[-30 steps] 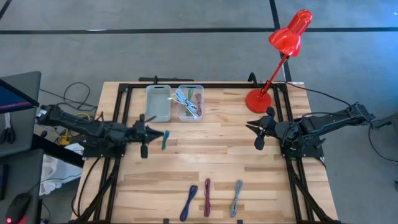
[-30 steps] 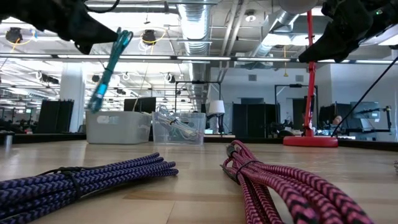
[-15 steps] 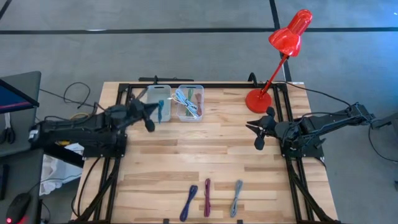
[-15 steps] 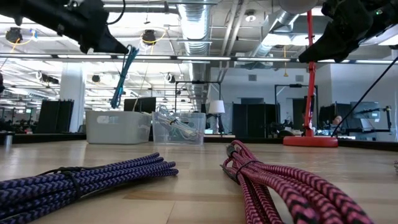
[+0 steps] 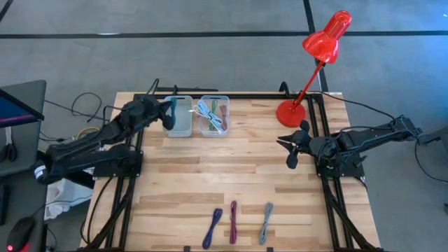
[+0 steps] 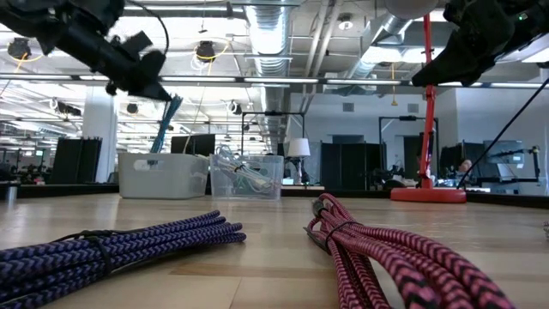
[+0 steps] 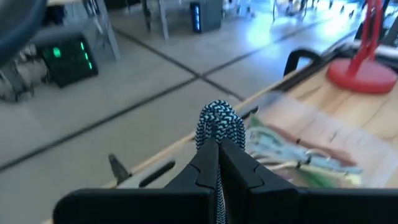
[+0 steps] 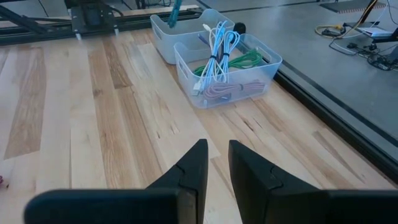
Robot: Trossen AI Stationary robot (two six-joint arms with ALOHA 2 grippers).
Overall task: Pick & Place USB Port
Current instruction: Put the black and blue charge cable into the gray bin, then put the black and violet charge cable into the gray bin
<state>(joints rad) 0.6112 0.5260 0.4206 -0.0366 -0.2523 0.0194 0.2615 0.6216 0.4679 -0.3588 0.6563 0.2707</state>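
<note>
I am at the placing step: my left hand (image 5: 166,112) is clenched on the teal cable (image 6: 168,120) and holds it in the air over the grey bin (image 5: 178,127) at the far side of the counter (image 5: 231,175). In the low view the cable hangs down from my fingers with its lower end just behind the bin's rim, already inside as far as I can judge.

The next move, I think, calls for lowering the cable until most of it is within the bin walls, then letting go so it drops in and does not drape over the edge or fall into the clear bin (image 5: 213,120) next to it, which already holds white, green and pink cables.

The cable is a short bundle, braided teal and white, folded on itself; its looped end shows above my fingers in the left wrist view.

My right hand (image 5: 288,148) waits near the lamp (image 5: 308,70), slightly parted, holding nothing.
</note>
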